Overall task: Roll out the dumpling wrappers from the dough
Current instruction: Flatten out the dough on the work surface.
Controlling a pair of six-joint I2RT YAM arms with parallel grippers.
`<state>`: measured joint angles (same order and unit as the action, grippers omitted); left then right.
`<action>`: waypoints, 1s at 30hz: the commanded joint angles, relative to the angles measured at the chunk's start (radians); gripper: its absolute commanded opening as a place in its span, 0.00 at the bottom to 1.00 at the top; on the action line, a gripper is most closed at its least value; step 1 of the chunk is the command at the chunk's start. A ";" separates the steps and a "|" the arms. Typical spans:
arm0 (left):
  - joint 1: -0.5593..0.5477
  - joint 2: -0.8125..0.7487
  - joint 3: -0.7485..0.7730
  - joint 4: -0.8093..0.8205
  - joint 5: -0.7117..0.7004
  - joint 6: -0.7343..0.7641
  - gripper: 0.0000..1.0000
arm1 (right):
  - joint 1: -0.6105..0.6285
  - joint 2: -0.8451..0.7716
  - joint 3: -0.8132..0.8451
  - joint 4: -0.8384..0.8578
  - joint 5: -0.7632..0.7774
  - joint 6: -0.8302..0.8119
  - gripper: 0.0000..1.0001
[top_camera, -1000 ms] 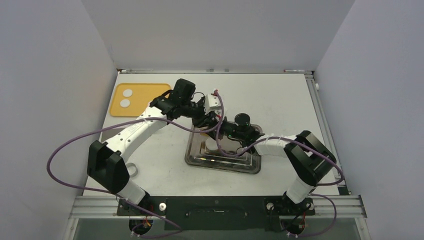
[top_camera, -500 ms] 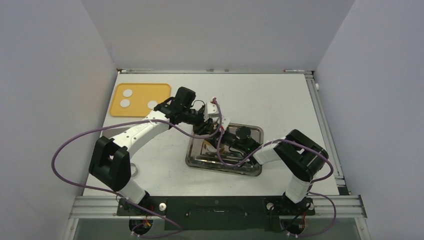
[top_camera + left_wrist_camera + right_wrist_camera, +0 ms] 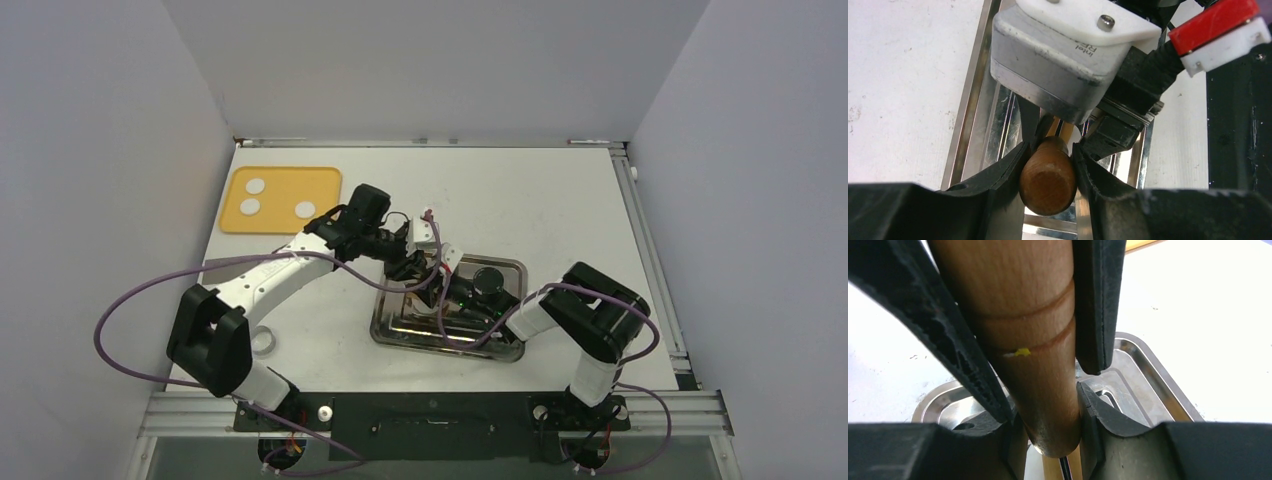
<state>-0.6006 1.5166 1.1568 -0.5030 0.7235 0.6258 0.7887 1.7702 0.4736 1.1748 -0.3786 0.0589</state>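
Observation:
Three small white lumps of dough (image 3: 256, 186) lie on a yellow board (image 3: 284, 176) at the far left. No dumpling wrappers are in view. A wooden rolling pin (image 3: 1048, 176) hangs over the metal tray (image 3: 450, 344), gripped at both ends. My left gripper (image 3: 418, 265) is shut on one rounded handle, its fingers (image 3: 1008, 165) pressed against the wood. My right gripper (image 3: 452, 288) is shut on the other end of the rolling pin (image 3: 1023, 340), with the tray (image 3: 1148, 360) beneath it. The left gripper's fingers (image 3: 1098, 300) show further along the pin.
A small ring (image 3: 262, 340) lies on the table beside the left arm's elbow. Purple cables loop around both arms. The right arm's camera housing (image 3: 1063, 55) sits close in front of the left wrist. White walls enclose the table.
Both arms have moved toward the near edge with the rolling pin, from the tray's far rim to just inside it. The third dough lump on the board has come into view.

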 commanded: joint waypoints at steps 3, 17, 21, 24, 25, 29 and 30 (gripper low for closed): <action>-0.001 0.075 -0.005 -0.213 -0.011 0.016 0.00 | -0.063 0.055 0.009 -0.172 -0.002 0.076 0.08; -0.021 -0.025 0.010 -0.306 -0.031 0.035 0.00 | -0.014 -0.009 -0.054 -0.143 -0.010 0.076 0.08; -0.021 -0.045 0.034 -0.334 -0.056 0.044 0.00 | -0.015 0.012 -0.035 -0.143 0.012 0.078 0.08; -0.021 -0.045 0.086 -0.321 -0.071 0.028 0.00 | -0.026 0.020 0.026 -0.175 0.014 0.070 0.08; -0.020 -0.039 0.099 -0.324 -0.074 0.025 0.00 | -0.031 0.017 0.041 -0.181 0.015 0.070 0.09; -0.021 -0.027 0.171 -0.354 -0.058 0.024 0.00 | -0.036 -0.025 0.097 -0.233 0.015 0.041 0.29; -0.021 -0.027 0.175 -0.359 -0.051 0.025 0.00 | -0.037 -0.035 0.111 -0.248 0.004 0.028 0.38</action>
<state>-0.6243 1.5188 1.2461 -0.7090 0.6159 0.6518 0.8055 1.7638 0.5369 1.0630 -0.4576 0.0776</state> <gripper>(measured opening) 0.301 0.310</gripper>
